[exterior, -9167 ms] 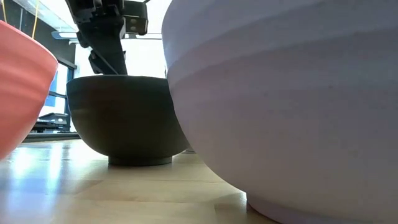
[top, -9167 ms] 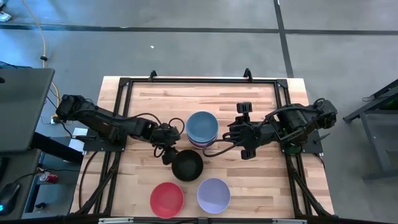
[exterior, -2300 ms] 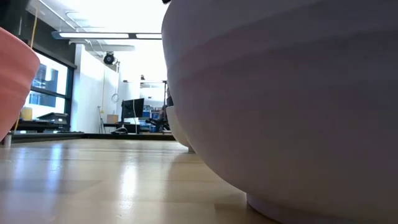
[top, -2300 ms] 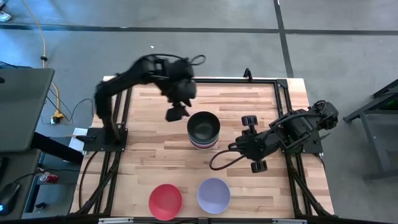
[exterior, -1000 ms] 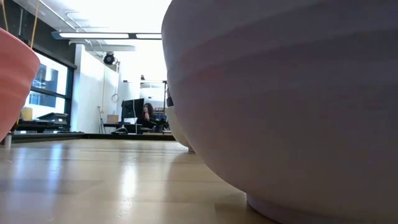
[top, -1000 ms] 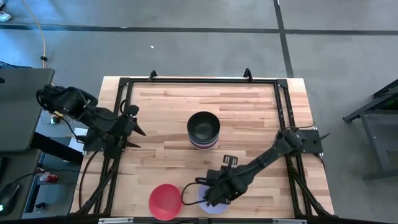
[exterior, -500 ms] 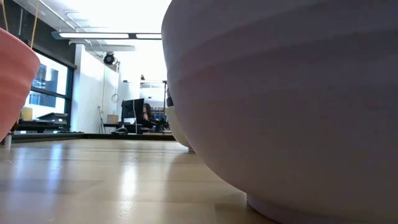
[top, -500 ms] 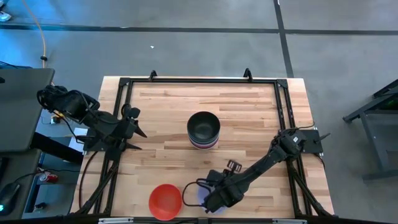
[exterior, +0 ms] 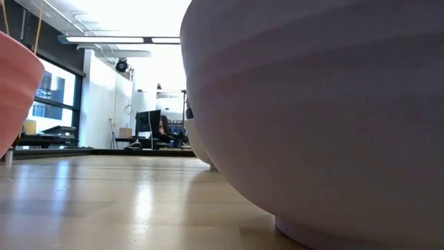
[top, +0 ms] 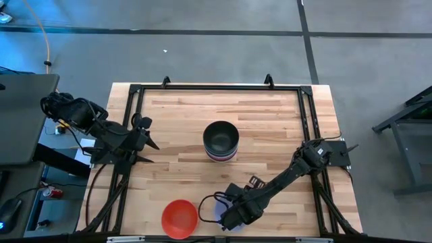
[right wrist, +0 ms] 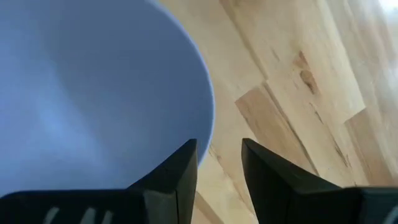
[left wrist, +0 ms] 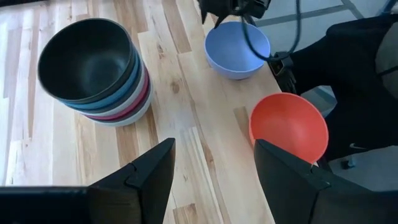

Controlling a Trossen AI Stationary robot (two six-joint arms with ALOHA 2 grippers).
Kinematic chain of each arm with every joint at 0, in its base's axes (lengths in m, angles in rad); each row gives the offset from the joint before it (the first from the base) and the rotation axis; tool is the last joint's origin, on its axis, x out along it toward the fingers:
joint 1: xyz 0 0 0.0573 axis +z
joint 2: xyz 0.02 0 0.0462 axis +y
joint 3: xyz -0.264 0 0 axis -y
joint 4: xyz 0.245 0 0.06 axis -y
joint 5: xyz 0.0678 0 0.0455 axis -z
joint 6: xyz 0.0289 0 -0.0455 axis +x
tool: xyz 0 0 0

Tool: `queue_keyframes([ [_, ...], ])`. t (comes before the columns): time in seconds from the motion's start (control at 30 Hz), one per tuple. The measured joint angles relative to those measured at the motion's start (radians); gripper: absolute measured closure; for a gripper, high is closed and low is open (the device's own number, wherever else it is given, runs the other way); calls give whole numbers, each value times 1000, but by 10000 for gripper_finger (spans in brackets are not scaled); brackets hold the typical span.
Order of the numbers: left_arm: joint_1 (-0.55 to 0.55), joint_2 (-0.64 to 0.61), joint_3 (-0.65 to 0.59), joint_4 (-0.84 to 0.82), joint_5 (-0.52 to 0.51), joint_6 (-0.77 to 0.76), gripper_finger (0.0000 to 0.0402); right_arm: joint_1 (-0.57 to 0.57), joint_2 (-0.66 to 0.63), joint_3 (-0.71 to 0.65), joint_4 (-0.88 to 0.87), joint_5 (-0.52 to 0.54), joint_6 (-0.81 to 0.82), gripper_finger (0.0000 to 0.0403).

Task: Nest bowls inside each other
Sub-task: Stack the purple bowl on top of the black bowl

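The lavender bowl point(top: 216, 214) stands near the table's near edge and fills the low view point(exterior: 312, 111). My right gripper point(top: 229, 214) is down over it, open. One finger point(right wrist: 180, 177) is over the bowl's inside and the other point(right wrist: 267, 183) outside its rim point(right wrist: 210, 124). The red bowl point(top: 179, 218) sits on its base to the lavender one's left. A stack of bowls with a black bowl on top point(top: 221, 138) stands mid-table. My left gripper point(top: 147, 133) waits open at the table's left edge. My right gripper comes at the lavender bowl from above with its fingers on either side of the rim point(right wrist: 208, 146). Wood shows in the gap between the fingers, and I cannot tell whether either finger touches the bowl. The bowl rests on its base on the table.
A black metal frame point(top: 216, 88) runs around the wooden tabletop. From the left wrist, the stack point(left wrist: 93, 68), lavender bowl point(left wrist: 237, 50) and red bowl point(left wrist: 289, 127) all show. Bare wood lies between the stack and the two near bowls.
My right gripper has sunk lower over the lavender bowl and edged slightly toward the table's near edge, covering more of the bowl in the high view. The black bowl has gone from the table onto the stack; the other bowls have stayed where they were.
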Motion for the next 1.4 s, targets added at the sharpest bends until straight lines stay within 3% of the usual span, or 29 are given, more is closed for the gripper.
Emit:
queue_keyframes([
  [0.5,-98,7,0,0,-71,-34,193,-77,0,0,43,-50,-166,284],
  [0.8,-112,7,0,-1,-78,-37,193,-97,53,0,75,-134,-250,284],
  [1.07,-112,7,0,-1,-87,-43,193,-103,65,0,73,-107,-290,284],
  [1.17,-112,7,0,-1,-96,-36,193,-104,65,0,75,-90,-293,302],
  [1.33,-112,7,0,-1,-96,-36,193,-103,65,0,76,-78,-309,387],
  [1.4,-112,7,0,-1,-96,-36,193,-103,65,0,78,-68,-308,393],
])
